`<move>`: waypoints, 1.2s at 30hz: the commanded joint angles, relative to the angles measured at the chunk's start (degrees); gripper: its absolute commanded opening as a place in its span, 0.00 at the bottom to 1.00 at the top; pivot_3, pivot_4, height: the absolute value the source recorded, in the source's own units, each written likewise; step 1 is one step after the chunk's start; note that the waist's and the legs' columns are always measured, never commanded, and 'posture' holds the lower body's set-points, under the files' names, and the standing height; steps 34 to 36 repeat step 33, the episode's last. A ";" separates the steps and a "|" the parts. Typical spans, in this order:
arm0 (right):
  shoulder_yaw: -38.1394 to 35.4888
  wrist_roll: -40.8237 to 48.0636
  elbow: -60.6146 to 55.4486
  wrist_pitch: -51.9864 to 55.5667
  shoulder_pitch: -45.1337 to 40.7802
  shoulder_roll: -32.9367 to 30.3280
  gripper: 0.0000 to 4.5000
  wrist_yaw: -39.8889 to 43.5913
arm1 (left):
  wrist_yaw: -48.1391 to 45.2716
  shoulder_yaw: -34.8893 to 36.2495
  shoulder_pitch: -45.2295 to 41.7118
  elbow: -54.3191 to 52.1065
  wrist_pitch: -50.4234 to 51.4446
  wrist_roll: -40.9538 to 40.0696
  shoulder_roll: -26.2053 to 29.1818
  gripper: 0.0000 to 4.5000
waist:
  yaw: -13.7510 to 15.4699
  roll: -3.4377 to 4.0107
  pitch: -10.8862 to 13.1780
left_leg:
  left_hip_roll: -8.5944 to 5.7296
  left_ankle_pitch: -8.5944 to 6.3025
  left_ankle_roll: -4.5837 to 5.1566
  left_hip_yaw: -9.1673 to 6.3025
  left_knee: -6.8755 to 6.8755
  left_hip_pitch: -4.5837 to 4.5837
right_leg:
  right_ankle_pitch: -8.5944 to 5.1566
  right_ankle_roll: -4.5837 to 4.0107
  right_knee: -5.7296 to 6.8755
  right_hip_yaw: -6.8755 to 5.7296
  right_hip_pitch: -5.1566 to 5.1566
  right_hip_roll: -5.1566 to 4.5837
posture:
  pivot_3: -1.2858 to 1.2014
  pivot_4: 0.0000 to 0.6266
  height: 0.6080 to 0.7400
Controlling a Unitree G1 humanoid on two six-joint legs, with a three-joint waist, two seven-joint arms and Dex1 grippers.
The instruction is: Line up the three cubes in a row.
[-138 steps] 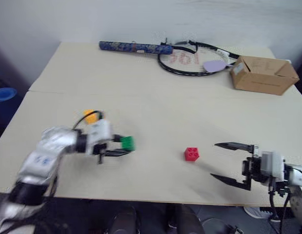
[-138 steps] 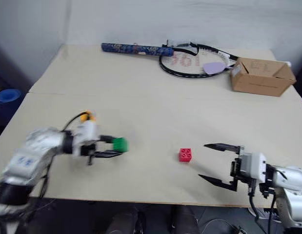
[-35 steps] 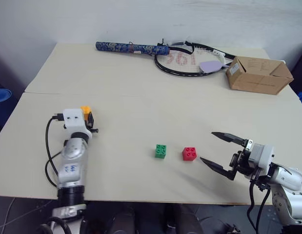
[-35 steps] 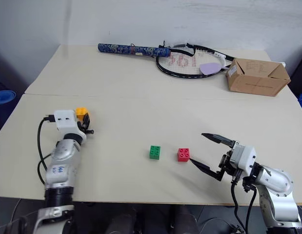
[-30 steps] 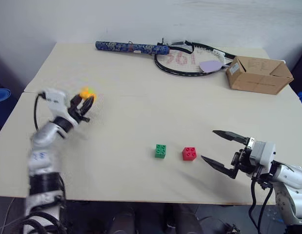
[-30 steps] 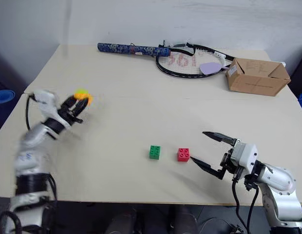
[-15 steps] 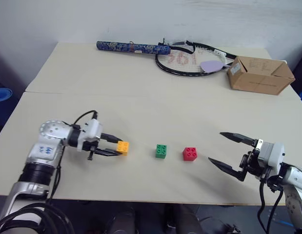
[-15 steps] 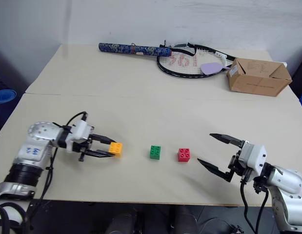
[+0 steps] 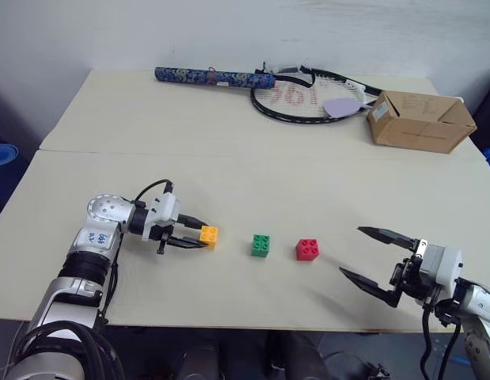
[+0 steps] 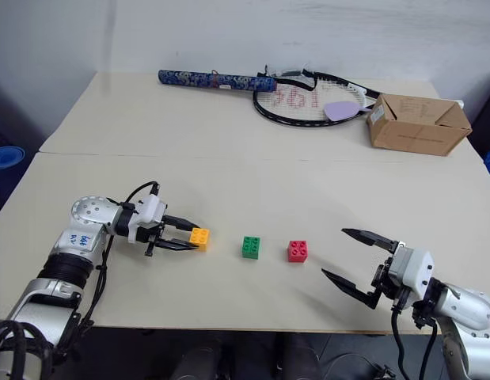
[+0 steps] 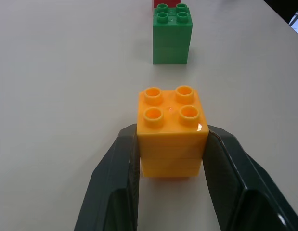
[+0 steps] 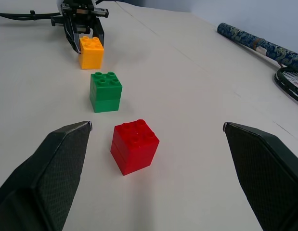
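Holding the orange-yellow cube (image 9: 208, 235) between its two black fingers, my left gripper (image 9: 199, 236) reaches in from the left, low over the table (image 9: 252, 166), with the cube upright, studs on top. I cannot tell whether the cube's base is already touching the surface.

What matters for my next move is the line: the green cube (image 9: 260, 245) sits just to the right of the orange-yellow one, and the red cube (image 9: 308, 249) just to the right of the green, each with a small gap. In the left wrist view the gripper points straight along that line, with green directly ahead and red peeking out behind it. The orange-yellow cube looks slightly farther from me than the other two, so I judge a small pull toward the near edge may be wanted before letting go.

My right gripper (image 10: 360, 263) waits with its jaws spread wide and nothing in them, near the front right of the table, to the right of the red cube and aimed at it. The left arm is plainly the one placed to finish this.
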 commanded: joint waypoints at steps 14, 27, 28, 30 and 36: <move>-2.73 2.39 2.32 0.30 -2.99 -4.19 1.00 4.90 | -1.64 4.87 5.62 -7.24 5.08 -3.46 6.38 0.90 | -0.13 0.00 0.00 | 0.02 0.00 0.00 -0.02 0.00 0.00 | 0.00 0.00 0.01 0.01 0.00 -0.03 | 0.52 0.24 1.00; -4.60 4.12 6.75 3.59 -7.00 -12.89 1.00 15.81 | 7.03 23.84 28.17 -26.73 13.29 -8.44 19.08 0.96 | -0.65 0.05 0.02 | 0.00 -0.04 0.04 -0.09 -0.02 0.02 | -0.01 -0.02 -0.07 -0.03 0.01 -0.54 | 0.52 0.24 1.00; -4.40 3.18 8.89 2.39 -7.58 -13.15 1.00 16.85 | 7.82 24.81 29.49 -27.66 14.55 -8.79 19.32 0.96 | -0.78 0.05 0.02 | -0.01 -0.05 0.05 -0.09 -0.04 0.02 | -0.01 -0.02 -0.07 -0.03 0.01 -0.56 | 0.52 0.24 1.00; -3.87 1.61 12.67 0.12 -8.24 -13.36 1.00 18.76 | 8.83 25.46 30.53 -28.28 16.94 -9.49 19.52 0.96 | -0.47 0.04 0.03 | 0.00 -0.05 0.06 -0.11 -0.03 0.02 | -0.02 -0.03 -0.11 -0.07 0.02 -0.56 | 0.52 0.24 1.00; -3.62 0.97 15.16 -1.47 -9.65 -12.72 1.00 19.29 | 9.85 25.85 30.95 -28.78 17.96 -9.83 18.97 0.96 | -0.09 0.06 0.03 | -0.03 -0.04 0.06 -0.10 -0.02 0.03 | -0.02 -0.03 -0.10 -0.08 0.02 -0.58 | 0.52 0.24 1.00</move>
